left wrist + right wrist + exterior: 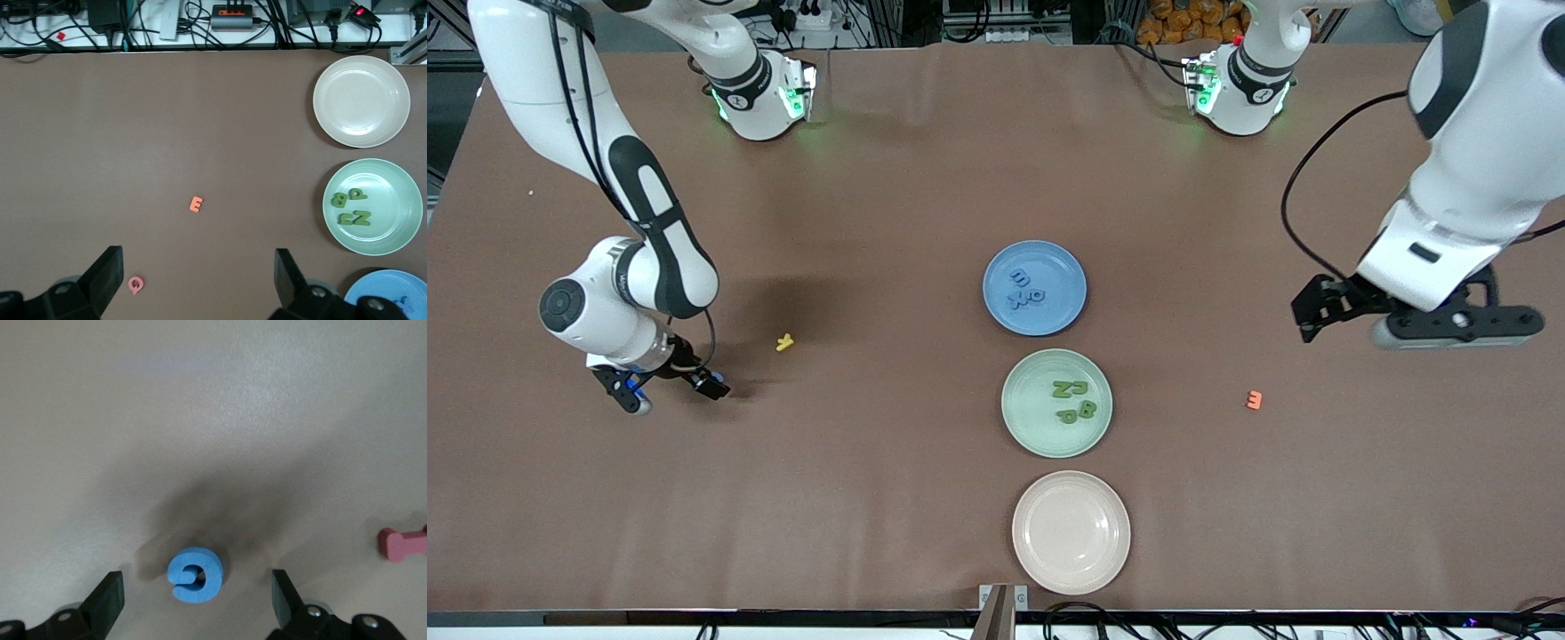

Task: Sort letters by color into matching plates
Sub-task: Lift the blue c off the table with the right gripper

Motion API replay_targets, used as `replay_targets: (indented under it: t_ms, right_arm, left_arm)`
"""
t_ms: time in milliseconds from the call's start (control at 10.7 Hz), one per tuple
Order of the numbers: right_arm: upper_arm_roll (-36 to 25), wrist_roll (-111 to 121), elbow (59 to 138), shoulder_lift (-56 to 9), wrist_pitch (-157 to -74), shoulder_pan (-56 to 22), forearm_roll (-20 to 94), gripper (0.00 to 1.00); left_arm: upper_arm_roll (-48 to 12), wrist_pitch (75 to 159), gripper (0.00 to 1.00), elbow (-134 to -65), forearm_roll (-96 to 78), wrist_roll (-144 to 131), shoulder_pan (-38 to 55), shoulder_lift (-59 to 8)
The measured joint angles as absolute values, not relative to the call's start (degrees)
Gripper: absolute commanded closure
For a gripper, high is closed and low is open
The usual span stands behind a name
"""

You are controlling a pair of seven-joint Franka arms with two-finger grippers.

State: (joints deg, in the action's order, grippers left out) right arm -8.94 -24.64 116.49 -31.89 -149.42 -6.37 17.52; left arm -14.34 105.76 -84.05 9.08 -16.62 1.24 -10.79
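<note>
The cream-pink plate (1071,532) sits lowest, bottom centre of the front view. Above it the green plate (1056,402) holds four green letters (1073,399); the blue plate (1035,287) holds blue letters (1025,288). Lower in the right wrist view, a blue letter (194,575) lies between the right gripper's (197,603) wide-spread jaws. The left gripper (199,283), also wide open, hovers empty over the table at the front view's right edge.

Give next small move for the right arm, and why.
Probably lower the right gripper straight down and shut on the blue letter. The right wrist view shows that letter lying on the table between the open fingers, not yet held. The blue plate holds other blue letters, so this one belongs there. The left gripper waits open above the table.
</note>
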Motion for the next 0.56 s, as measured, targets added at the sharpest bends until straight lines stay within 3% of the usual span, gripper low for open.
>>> replay_targets:
  t_ms: [373,559]
  right_arm:
    - [-9.10,-24.66,116.47,-32.75,-150.26,-6.43,17.52,0.54]
    - [-8.98,-24.22,116.23,-32.60,-150.30,-6.47,17.52,0.64]
  left_arm:
    - [-11.74,100.18,0.00,-84.16,9.07,-14.39,0.67,-7.88]
    - [-10.08,98.28,0.00,-84.16,9.06,-13.40,0.67,-7.08]
